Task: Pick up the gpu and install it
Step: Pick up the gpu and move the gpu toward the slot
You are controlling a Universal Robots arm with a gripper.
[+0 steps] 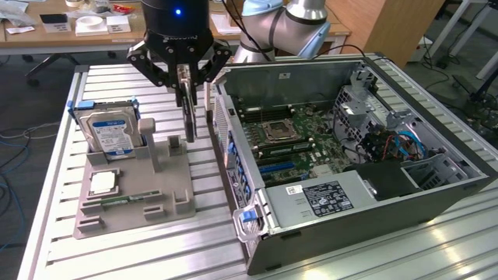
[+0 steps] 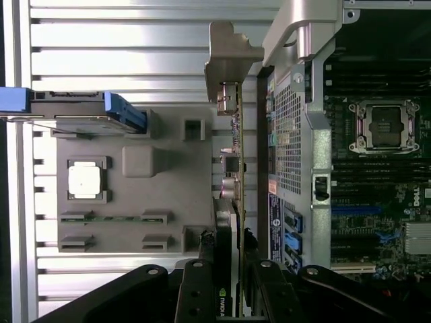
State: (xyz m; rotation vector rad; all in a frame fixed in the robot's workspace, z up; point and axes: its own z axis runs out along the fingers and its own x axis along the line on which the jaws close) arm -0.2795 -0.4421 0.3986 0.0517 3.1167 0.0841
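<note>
The end effector (image 1: pixel 186 73) is positioned above the table (image 1: pixel 116 256), between the grey parts fixture (image 1: pixel 167 181) and the open computer case (image 1: pixel 435 192). Its jaws are closed to a narrow gap on the gpu (image 1: pixel 189 111), gripping it by its two flat faces. The card hangs on edge, with its long side horizontal. In the exterior view, the lower edge of the card is over the fixture edge nearest the case, just beside the perforated case wall. In the wrist view, the black fingers (image 2: pixel 195 289) clamp the gpu (image 2: pixel 232 202) from both sides. The card appears edge-on, and its silver end bracket (image 2: pixel 229 57) is at the end away from the end effector (image 2: pixel 229 272). The card runs parallel to the case wall and close beside it. The fixture carries a hard drive (image 1: pixel 111 131) with a blue-white label standing upright in its slot, a processor (image 1: pixel 102 182) lying flat in a recess, and a memory stick (image 1: pixel 125 200) lying in a low holder. The case lies on its side with the motherboard (image 1: pixel 288 140) exposed and the processor socket (image 1: pixel 278 130) visible.
</note>
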